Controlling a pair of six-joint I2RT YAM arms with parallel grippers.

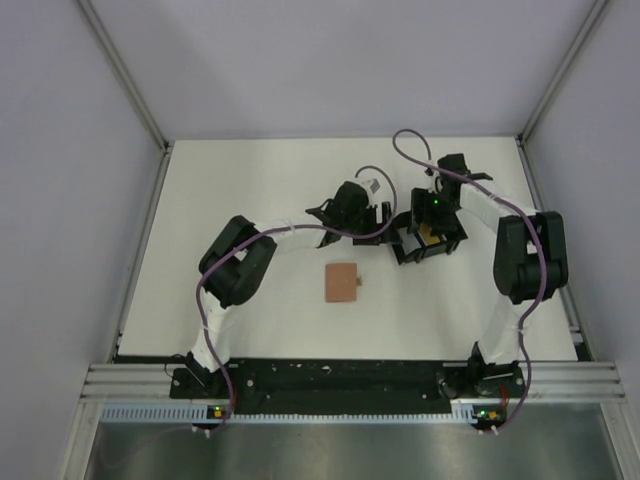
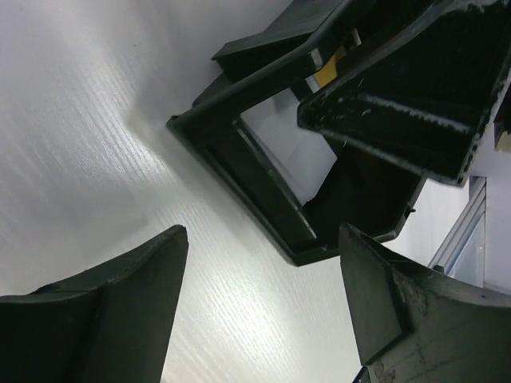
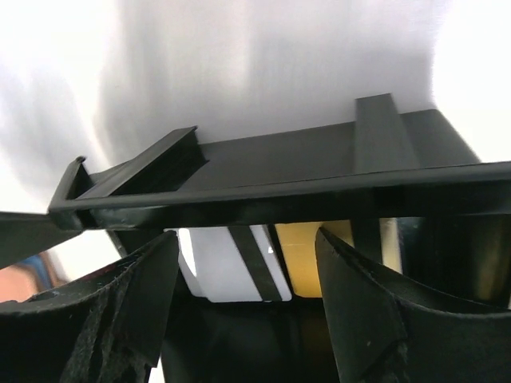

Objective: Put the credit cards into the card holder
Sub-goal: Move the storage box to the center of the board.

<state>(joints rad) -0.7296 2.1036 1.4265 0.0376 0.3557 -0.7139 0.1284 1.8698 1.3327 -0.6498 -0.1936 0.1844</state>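
The tan-brown card holder [image 1: 343, 284] lies flat on the table, apart from both arms. The credit cards sit in a black square tray [image 1: 446, 247]: a pale card with a dark stripe [image 3: 231, 263] and a yellow-orange card [image 3: 307, 255] beside it. My right gripper [image 3: 247, 235] hangs open over the tray, its fingers either side of the pale card and not clamping it. My left gripper [image 2: 263, 235] is open at the tray's left corner [image 2: 239, 171], with that corner reaching between its fingertips. From above, the left gripper [image 1: 385, 215] and right gripper [image 1: 432, 222] are close together at the tray.
The tray's near wall [image 3: 279, 199] crosses just in front of my right fingers. In the left wrist view a right finger [image 2: 399, 104] fills the upper right. White side walls and metal rails [image 1: 140, 100] bound the table.
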